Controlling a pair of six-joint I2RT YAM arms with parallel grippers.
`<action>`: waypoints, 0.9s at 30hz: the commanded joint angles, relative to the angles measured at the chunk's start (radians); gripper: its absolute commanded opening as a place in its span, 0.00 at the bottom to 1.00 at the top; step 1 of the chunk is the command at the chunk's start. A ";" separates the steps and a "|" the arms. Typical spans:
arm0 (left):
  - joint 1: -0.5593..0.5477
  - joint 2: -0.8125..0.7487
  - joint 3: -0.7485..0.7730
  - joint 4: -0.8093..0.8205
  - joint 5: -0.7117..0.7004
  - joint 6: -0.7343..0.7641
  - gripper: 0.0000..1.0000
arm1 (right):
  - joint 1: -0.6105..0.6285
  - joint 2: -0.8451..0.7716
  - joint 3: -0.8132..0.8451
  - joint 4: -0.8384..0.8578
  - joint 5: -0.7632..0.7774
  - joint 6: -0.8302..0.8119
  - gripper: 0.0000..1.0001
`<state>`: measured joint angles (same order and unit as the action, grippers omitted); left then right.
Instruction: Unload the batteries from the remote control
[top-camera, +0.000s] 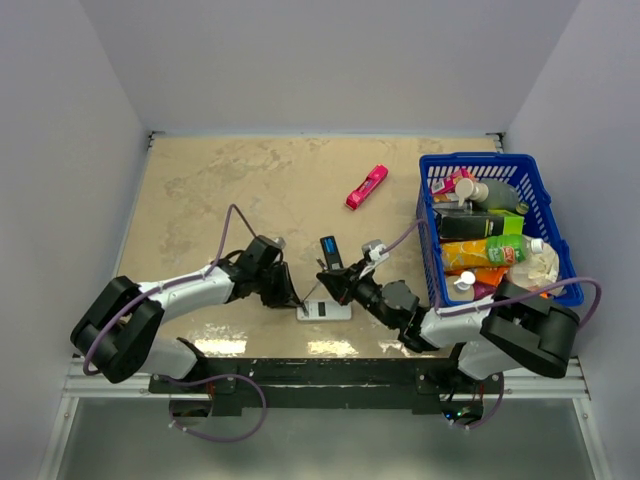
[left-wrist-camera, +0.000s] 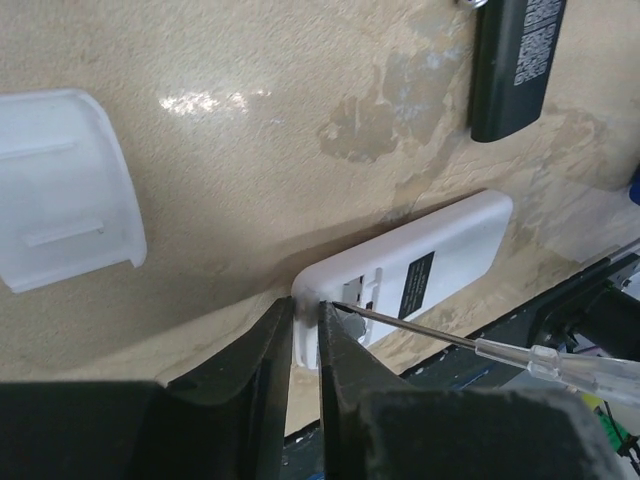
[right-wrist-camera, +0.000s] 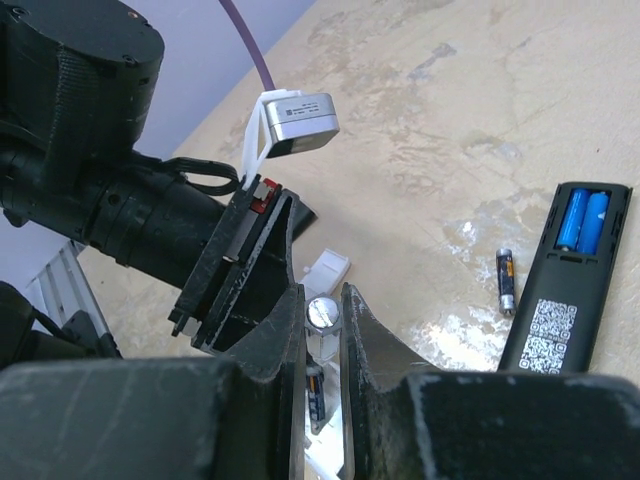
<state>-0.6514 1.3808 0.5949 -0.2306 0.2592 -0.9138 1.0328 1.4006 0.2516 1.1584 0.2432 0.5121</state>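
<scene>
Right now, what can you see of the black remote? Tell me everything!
The black remote is slim and looks like plastic. It lies flat on the table, back up, battery cover off. Two blue batteries sit side by side in its open compartment. Next to them are white labels with square codes. A small dark battery lies loose beside it. No gripper touches it.

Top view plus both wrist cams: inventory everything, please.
white remote: 1, white, near edge, bay open
black remote: 1, black, just beyond, bay open
blue batteries: 2, blue, in black remote
loose battery: 1, dark, beside black remote
cover: 1, translucent white, on table
screwdriver: 1, clear handle, tip in white remote
pink object: 1, pink, far mid-table
basket: 1, blue, right side, full of bottles
left claw: black, shut on white remote
right claw: black, shut on screwdriver
</scene>
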 joint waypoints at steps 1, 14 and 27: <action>-0.004 -0.008 0.066 0.001 0.015 0.021 0.22 | -0.008 -0.049 0.058 -0.038 0.001 -0.018 0.00; -0.004 -0.025 0.132 -0.114 -0.084 0.059 0.34 | -0.027 -0.141 0.138 -0.218 0.013 -0.083 0.00; 0.030 -0.057 0.080 -0.104 -0.012 0.130 0.31 | -0.027 -0.206 0.141 -0.401 -0.099 -0.136 0.00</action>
<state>-0.6262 1.3209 0.6971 -0.3580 0.2089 -0.8227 1.0130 1.2160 0.3878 0.7853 0.1627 0.4053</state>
